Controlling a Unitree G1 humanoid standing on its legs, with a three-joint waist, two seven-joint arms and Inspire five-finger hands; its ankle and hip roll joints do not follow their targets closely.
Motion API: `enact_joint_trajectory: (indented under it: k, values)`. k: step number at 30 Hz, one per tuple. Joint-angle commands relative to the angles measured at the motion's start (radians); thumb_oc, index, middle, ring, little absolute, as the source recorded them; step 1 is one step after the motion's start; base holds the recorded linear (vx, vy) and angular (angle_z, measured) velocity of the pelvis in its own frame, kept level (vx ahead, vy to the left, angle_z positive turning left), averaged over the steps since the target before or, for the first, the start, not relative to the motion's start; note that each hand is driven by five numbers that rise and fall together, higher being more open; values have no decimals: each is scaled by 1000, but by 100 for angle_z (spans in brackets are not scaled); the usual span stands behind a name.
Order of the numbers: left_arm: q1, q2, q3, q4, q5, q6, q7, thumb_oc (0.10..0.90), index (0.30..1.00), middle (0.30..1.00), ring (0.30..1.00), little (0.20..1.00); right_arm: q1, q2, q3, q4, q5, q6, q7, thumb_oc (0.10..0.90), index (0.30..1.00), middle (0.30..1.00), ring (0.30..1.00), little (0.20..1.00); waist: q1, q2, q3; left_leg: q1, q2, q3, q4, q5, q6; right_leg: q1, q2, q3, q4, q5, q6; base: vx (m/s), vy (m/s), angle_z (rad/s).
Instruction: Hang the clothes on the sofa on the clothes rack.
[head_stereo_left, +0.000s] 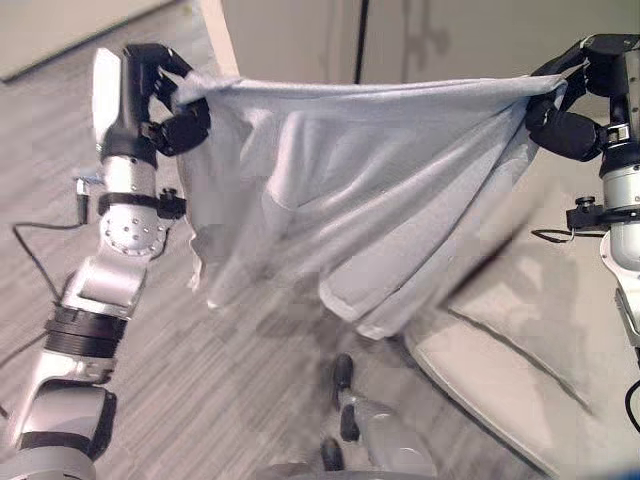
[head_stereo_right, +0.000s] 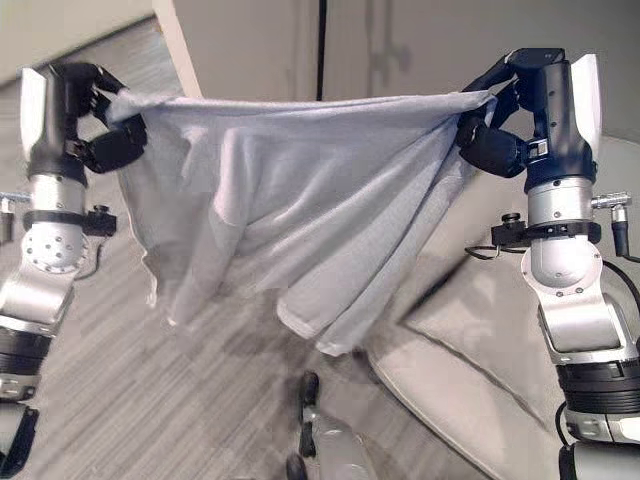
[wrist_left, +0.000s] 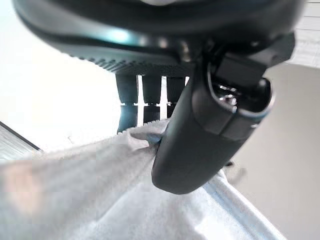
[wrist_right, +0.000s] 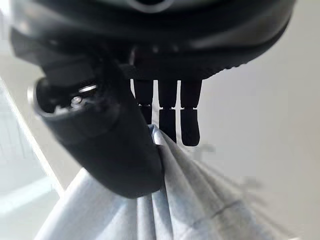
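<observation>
The left hand sits in the upper left of the left eye view, raised on its arm, with its fingers and thumb curled onto one top corner of the shirt. In the left wrist view the thumb presses the pale cloth against the fingers, so the corner is pinched between them. The right hand sits in the upper right of the right eye view and pinches the opposite top corner in the same way; the right wrist view shows its thumb clamped on a bunch of folds that gather just under its fingers.

The shirt is light grey and hangs in the air between the two hands, across the upper middle of the frame. Its top edge runs nearly straight from one hand to the other, sagging only slightly. Below that edge the cloth falls in loose folds that fan out from the right hand, and the lowest point of the hem hangs around the centre of the frame, above the floor.

The sofa takes up the lower right of the frame, pale beige, with a cushion lying on it. The shirt's right side hangs in front of the sofa's edge. A grey wood-grain floor fills the lower left. A pale wall with a dark vertical seam stands behind the shirt at the top of the frame.
</observation>
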Motion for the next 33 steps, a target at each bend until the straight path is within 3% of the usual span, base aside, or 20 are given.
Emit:
enact_joint_trajectory:
  k: [1, 2, 3, 5, 6, 7, 8, 9, 10, 11, 14, 17, 23, 25, 26, 28, 29, 30, 31, 33]
  values:
    - [-96, 133, 103, -50, 28, -61, 41, 400, 300, 300, 300, 300, -54, -63, -125, -25, 4, -63, -32, 400, 300, 300, 300, 300, -3, -101, -82, -93, 220, 81, 72, -80, -41, 147, -75, -10, -75, -89, 285, 407, -127, 45]
    - [-69, 121, 126, -54, 27, -60, 35, 400, 300, 300, 300, 300, -42, -54, -134, -33, 8, -61, -24, 400, 300, 300, 300, 300, 10, -104, -71, -141, 231, 64, 245, -45, -67, 200, -71, 7, -75, -120, 268, 441, -173, 25]
    - [-49, 117, 140, -62, 22, -62, 31, 400, 300, 300, 300, 300, -40, -45, -138, -32, 16, -60, -19, 400, 300, 300, 300, 300, 26, -125, -61, -209, 222, 50, 401, 0, -74, 237, -78, 24, -75, -138, 247, 324, -142, 2]
    - [-38, 116, 150, -68, 19, -60, 28, 400, 300, 300, 300, 300, -33, -39, -140, -28, 20, -55, -13, 400, 300, 300, 300, 300, 26, -132, -55, -261, 245, 57, 456, -7, -73, 251, -78, 26, -75, -150, 242, 179, -78, -45]
    - [-31, 116, 159, -78, 17, -60, 21, 400, 300, 300, 300, 300, -17, -38, -146, -36, 15, -50, -5, 400, 300, 300, 300, 300, 29, -137, -45, -316, 270, 65, 409, -33, -50, 269, -88, 32, -75, -161, 242, 197, -32, -59]
    - [-29, 116, 160, -79, 17, -60, 21, 400, 300, 300, 300, 300, -13, -36, -149, -39, 14, -48, -4, 400, 300, 300, 300, 300, 32, -138, -48, -311, 268, 68, 401, -34, -48, 268, -90, 35, -75, -163, 244, 206, 27, -13]
    - [-26, 121, 160, -84, 23, -57, 25, 400, 300, 300, 300, 300, -9, -41, -146, -43, 7, -50, -4, 400, 300, 300, 300, 300, 39, -138, -45, -313, 269, 54, 311, -47, -34, 273, -92, 47, -75, -166, 250, 241, 94, -23]
    - [-17, 139, 163, -93, 36, -48, 34, 400, 300, 300, 300, 300, -15, -37, -134, -42, -2, -50, -7, 400, 300, 300, 300, 300, 62, -123, -42, -327, 257, -32, 98, 16, -34, 284, -75, 84, -75, -187, 253, 328, 107, -44]
    - [-11, 160, 168, -105, 42, -53, 50, 400, 300, 300, 300, 300, -24, -42, -130, -31, -19, -51, -29, 400, 300, 300, 300, 300, 74, -119, -39, -370, 242, -82, -17, 76, -50, 299, -70, 102, -75, -201, 248, 383, 132, -108]
    - [7, 165, 187, -136, 44, -57, 49, 400, 300, 300, 300, 300, -31, -37, -126, -20, -28, -44, -23, 400, 300, 300, 300, 300, 69, -91, -59, -330, 249, -96, -66, 87, -56, 301, -52, 114, -75, -213, 252, 235, 67, -110]
    - [40, 172, 204, -193, 54, -73, 41, 400, 300, 300, 300, 300, -47, -10, -115, -30, -28, -47, -21, 400, 300, 300, 300, 300, 69, -68, -90, -268, 235, -98, -66, 86, -51, 313, -72, 133, -75, -207, 254, 228, 160, -133]
    - [50, 192, 223, -203, 61, -80, 37, 400, 300, 300, 300, 300, -65, 9, -96, -24, -21, -49, -21, 400, 300, 300, 300, 300, 85, -70, -109, -249, 233, -35, -66, 68, -38, 306, -101, 152, -75, -193, 277, 159, 156, -66]
    - [53, 209, 234, -227, 52, -86, 40, 400, 300, 300, 300, 300, -62, 23, -103, -30, -36, -41, -27, 400, 300, 300, 300, 300, 92, -67, -123, -222, 207, 2, -66, 27, 0, 320, -150, 161, -71, -174, 304, 109, 110, -29]
    - [39, 220, 230, -233, 52, -86, 39, 400, 300, 300, 300, 300, -73, 28, -99, -27, -41, -40, -29, 400, 300, 300, 300, 300, 95, -57, -110, -201, 203, 7, -66, 6, 16, 280, -169, 164, 47, -189, 315, 63, 151, -12]
    - [28, 232, 233, -236, 52, -83, 40, 400, 300, 300, 300, 300, -89, 32, -93, -32, -49, -35, -29, 400, 300, 300, 300, 300, 93, -51, -78, -175, 201, 17, -66, 0, 34, 194, -183, 170, 224, -124, 331, -11, 164, -26]
    - [19, 245, 239, -243, 54, -76, 43, 400, 300, 300, 300, 300, -112, 33, -80, -40, -54, -35, -33, 400, 300, 300, 300, 300, 90, -36, -38, -143, 215, 42, -66, -19, 46, 78, -220, 149, 403, -64, 340, -7, 97, -63]
    - [18, 245, 251, -250, 57, -74, 42, 400, 300, 300, 300, 300, -117, 46, -84, -53, -57, -37, -36, 400, 300, 300, 300, 300, 101, -42, -37, -133, 223, 66, -66, -39, 38, 37, -283, 112, 373, -69, 336, 48, -11, -88]
    - [19, 245, 252, -251, 58, -74, 42, 400, 300, 300, 300, 300, -116, 48, -86, -54, -57, -36, -35, 400, 300, 300, 300, 300, 100, -42, -39, -134, 223, 65, -66, -40, 38, 41, -282, 110, 365, -67, 336, 123, -142, -75]
    - [18, 242, 261, -259, 60, -76, 44, 400, 300, 300, 300, 300, -118, 57, -93, -66, -56, -38, -38, 400, 300, 300, 300, 300, 102, -43, -37, -128, 233, 73, -66, -48, 28, 36, -307, 83, 286, -64, 340, 101, -123, -35]
    - [25, 234, 268, -266, 64, -82, 43, 400, 300, 300, 300, 300, -116, 66, -106, -83, -51, -45, -40, 400, 300, 300, 300, 300, 95, -51, -36, -119, 243, 73, -66, -57, 12, 39, -302, 58, 112, -57, 347, 165, -189, -18]
